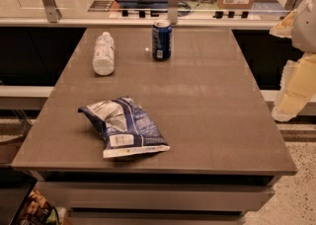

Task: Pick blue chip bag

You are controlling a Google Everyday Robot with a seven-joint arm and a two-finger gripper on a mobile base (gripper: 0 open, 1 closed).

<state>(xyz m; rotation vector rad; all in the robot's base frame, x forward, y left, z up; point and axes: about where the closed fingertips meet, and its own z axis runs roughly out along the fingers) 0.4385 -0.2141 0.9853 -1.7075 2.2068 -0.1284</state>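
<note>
Camera view looks down on a grey-brown desk (212, 115) whose front edge runs across the lower part of the picture, with speckled floor (301, 169) showing past its right corner. The blue chip bag (123, 126) lies flat on the front left part of the desk, near the front edge but wholly on the top, and set in from the left edge. To its right the desk top is bare all the way to the right edge. At the far end a white plastic bottle (103, 54) lies on its side and a blue drink can (162, 40) stands upright just right of it; both are well apart from the bag.

The bag is dark blue and white glossy foil, crumpled, with its far left end creased and pale. A white label patch sits near its near end, above a white sealed strip.

The claw (289, 101) is a pale, blurred shape at the picture's right edge, beside the desk's right side and clear of everything on it. It is wide apart.
</note>
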